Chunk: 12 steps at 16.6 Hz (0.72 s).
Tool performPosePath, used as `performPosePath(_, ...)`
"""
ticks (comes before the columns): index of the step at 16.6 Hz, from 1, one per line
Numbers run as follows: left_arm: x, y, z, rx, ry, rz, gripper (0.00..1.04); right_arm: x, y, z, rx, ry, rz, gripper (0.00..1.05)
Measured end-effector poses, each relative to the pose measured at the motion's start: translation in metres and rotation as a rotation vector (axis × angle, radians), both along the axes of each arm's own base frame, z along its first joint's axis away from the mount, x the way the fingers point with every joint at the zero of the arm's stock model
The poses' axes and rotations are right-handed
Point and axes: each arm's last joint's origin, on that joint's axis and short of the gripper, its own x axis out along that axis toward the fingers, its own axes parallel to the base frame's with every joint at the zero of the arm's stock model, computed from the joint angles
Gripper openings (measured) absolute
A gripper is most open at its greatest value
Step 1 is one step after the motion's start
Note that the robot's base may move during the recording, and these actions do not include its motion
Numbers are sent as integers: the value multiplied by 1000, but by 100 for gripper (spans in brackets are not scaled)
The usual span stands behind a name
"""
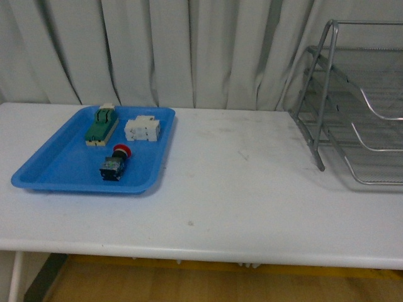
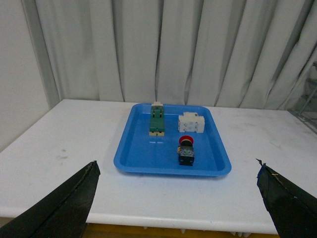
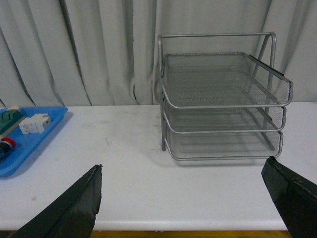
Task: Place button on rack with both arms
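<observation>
Left hand (image 2: 177, 166) spread wide and empty, two dark matte fingers (image 2: 69, 208) at the corners of the left wrist view, above the near edge of the worktop (image 1: 239, 189). Right hand (image 3: 183, 162) likewise splayed wide, holding nothing, fingers (image 3: 74, 208) well apart. Neither in sight from the front.

Button (image 1: 114, 162) inside the blue tray (image 1: 56, 167), at 10 o'clock on the worktop as seen from the front. Glossy red mushroom cap at the far end, dark blocky body with bluish parts at the near end.

Close around it:
- Green-topped block (image 1: 102, 124) at 11 o'clock from the button, long, on a cream base.
- White block (image 1: 142, 129) at 1 o'clock, boxy, moulded.

Both near, neither touching. Tray of smooth plastic, with a low rim and rounded corners.

Rack (image 1: 356, 129) at 2 o'clock on the worktop, well apart from the tray, bare white surface between. Three silver wire-mesh tiers, stepped, in a metal tube frame with curved wire front lips, mouths toward the right wrist camera.

Pale pleated curtain (image 1: 189, 50) behind everything. Worktop smooth, white, faintly scuffed.
</observation>
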Motion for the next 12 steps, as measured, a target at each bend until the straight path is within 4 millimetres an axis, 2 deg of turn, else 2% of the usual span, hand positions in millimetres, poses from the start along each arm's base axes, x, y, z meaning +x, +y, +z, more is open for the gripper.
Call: performPosePath(12,0,0,0,0,0,0,98,0,0,0,0,0,0,98)
